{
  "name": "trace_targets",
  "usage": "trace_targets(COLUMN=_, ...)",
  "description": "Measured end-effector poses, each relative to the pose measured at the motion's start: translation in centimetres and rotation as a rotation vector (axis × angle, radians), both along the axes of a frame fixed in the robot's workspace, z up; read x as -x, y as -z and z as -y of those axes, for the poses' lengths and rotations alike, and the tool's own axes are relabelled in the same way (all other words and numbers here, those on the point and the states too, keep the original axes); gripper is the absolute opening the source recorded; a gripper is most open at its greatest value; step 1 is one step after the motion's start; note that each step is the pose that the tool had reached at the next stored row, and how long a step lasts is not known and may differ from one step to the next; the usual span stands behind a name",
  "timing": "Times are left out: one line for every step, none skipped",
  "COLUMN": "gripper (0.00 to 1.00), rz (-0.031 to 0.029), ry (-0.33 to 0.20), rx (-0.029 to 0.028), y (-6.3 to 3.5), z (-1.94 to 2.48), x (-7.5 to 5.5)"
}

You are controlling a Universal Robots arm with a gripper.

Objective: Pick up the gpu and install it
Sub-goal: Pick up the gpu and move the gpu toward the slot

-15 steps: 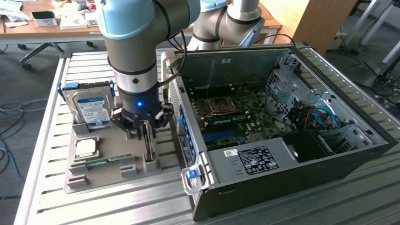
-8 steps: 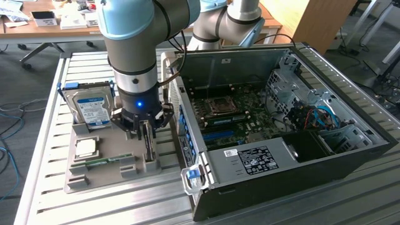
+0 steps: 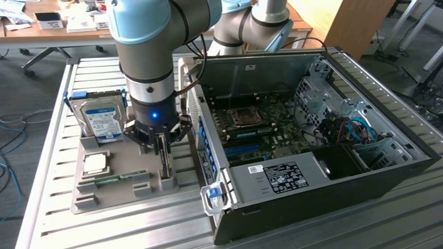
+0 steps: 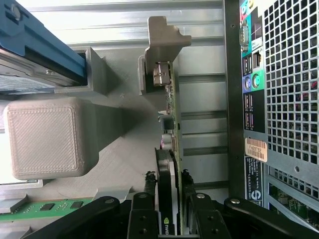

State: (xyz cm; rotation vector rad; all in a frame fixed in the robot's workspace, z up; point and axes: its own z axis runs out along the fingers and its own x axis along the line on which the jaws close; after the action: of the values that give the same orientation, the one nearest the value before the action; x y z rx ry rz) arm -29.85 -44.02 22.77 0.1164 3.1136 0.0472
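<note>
- Step in hand: grasp phase of the pick-up. The gpu stands on edge in its slot of the grey holder tray, not yet lifted and not yet installed.
- Claw: points straight down over the card. Its fingers lie against both faces, so by the wrist view it is clamped on the gpu.
- Card's far end: seated in a slotted grey post of the tray.
- Surroundings, exterior view: hard drive at 10 o'clock of the claw, processor at 9 o'clock, memory stick at 8 o'clock. The open computer case lies at 3 o'clock on the slatted table, with its motherboard exposed.
- Next move, by judgement: calls for a straight pull along the card's own plane, so that the end leaves the post without twisting. The case wall just beside the tray leaves little room to swing sideways.
</note>
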Motion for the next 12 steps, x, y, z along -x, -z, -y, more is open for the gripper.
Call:
trace_targets(gripper=0.33, rz=0.0, ry=0.0, rx=0.0, y=0.0, z=0.0, x=0.0)
trace_targets(gripper=0.33, rz=0.0, ry=0.0, rx=0.0, y=0.0, z=0.0, x=0.0)
trace_targets(gripper=0.33, rz=0.0, ry=0.0, rx=0.0, y=0.0, z=0.0, x=0.0)
trace_targets(gripper=0.33, rz=0.0, ry=0.0, rx=0.0, y=0.0, z=0.0, x=0.0)
trace_targets(gripper=0.33, rz=0.0, ry=0.0, rx=0.0, y=0.0, z=0.0, x=0.0)
trace_targets(gripper=0.33, rz=0.0, ry=0.0, rx=0.0, y=0.0, z=0.0, x=0.0)
trace_targets(gripper=0.33, rz=0.0, ry=0.0, rx=-0.0001, y=0.01, z=0.0, x=0.0)
trace_targets(gripper=0.33, rz=0.0001, ry=0.0, rx=-0.0012, y=0.01, z=0.0, x=0.0)
trace_targets(gripper=0.33, rz=0.0001, ry=0.0, rx=-0.0039, y=0.01, z=-0.01, x=0.01)
trace_targets(gripper=0.33, rz=0.0001, ry=0.0, rx=-0.0064, y=0.02, z=-0.01, x=0.0)
trace_targets(gripper=0.33, rz=0.0, ry=0.0, rx=-0.0082, y=0.01, z=-0.01, x=0.0)
trace_targets(gripper=0.33, rz=0.0001, ry=0.0, rx=-0.0083, y=0.01, z=-0.01, x=0.0)
